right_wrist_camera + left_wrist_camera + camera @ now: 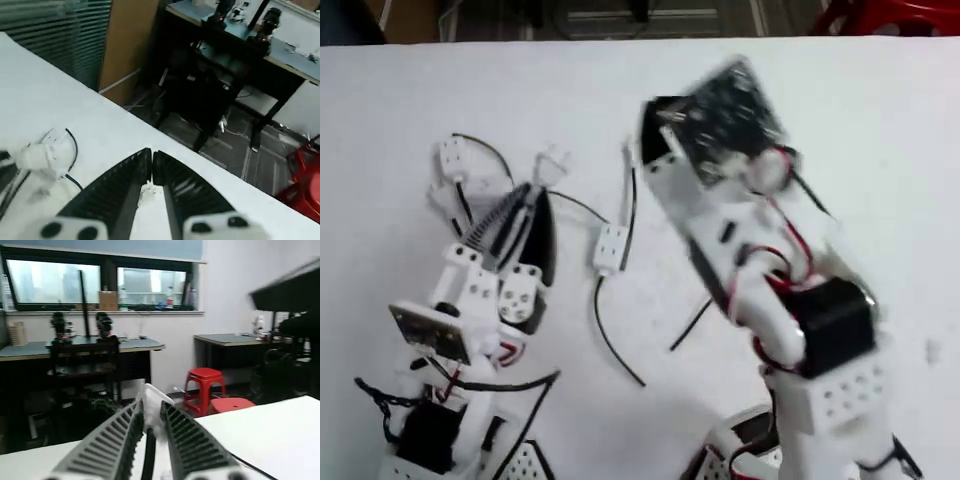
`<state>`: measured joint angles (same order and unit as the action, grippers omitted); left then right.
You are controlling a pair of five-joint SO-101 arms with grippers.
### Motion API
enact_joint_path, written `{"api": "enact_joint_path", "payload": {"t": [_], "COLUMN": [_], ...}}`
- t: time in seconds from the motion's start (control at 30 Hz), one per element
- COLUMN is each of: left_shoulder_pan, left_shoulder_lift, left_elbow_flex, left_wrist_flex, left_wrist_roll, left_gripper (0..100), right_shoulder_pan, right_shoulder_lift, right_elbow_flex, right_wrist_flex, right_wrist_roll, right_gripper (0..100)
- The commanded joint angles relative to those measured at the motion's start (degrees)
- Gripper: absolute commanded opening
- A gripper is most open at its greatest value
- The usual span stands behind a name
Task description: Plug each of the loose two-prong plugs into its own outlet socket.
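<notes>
While the left claw (151, 406) pinches a white two-prong plug (149, 396), its black cord (148, 460) running down between the fingers, the right claw (151, 164) stands narrowed with its tips almost touching. A small white piece (145, 193) shows in its gap; whether it is gripped I cannot tell. On the desk (860, 110), the held plug lies beyond and left of the middle outlet socket (610, 248). A second socket (453, 157) sits farther left of it.

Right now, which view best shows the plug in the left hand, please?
The left wrist view: the plug sits close up between the left hand's fingers. The high view shows it small, past the hand's tip.
</notes>
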<state>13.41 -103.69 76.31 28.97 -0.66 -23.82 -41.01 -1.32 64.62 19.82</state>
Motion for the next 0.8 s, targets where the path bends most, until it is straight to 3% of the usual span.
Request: {"api": "enact_joint_path", "payload": {"t": [0.0, 0.1, 0.2, 0.37, 0.57, 0.77], "left_shoulder_pan": [-4.88, -5.93, -5.67, -5.67, -5.67, -5.58], "left_shoulder_lift": [2.95, 13.05, 28.62, 52.88, 71.43, 93.14], "left_elbow_flex": [-0.7, -2.29, -10.99, -32.53, -52.31, -72.44], "left_wrist_flex": [-2.29, -7.47, -5.71, 10.2, 26.37, 44.84], "left_wrist_roll": [2.9, 4.57, 4.04, 7.82, 7.56, 9.76], "left_gripper": [2, 2, 2, 2, 2, 2], "right_shoulder_pan": [6.64, 12.62, 18.24, 25.27, 29.41, 30.55], "right_shoulder_lift": [-2.59, -2.59, -2.59, -3.03, -2.59, -2.86], "right_elbow_flex": [4.04, 12.04, 20.66, 32.7, 45.71, 62.51], "right_wrist_flex": [1.71, 2.15, 2.15, 2.07, 0.92, -8.84], "right_wrist_roll": [0.09, 0.18, 0.44, 0.44, 0.44, 0.44], "right_gripper": [1.9, 1.9, 1.9, 1.9, 1.9, 1.9]}}
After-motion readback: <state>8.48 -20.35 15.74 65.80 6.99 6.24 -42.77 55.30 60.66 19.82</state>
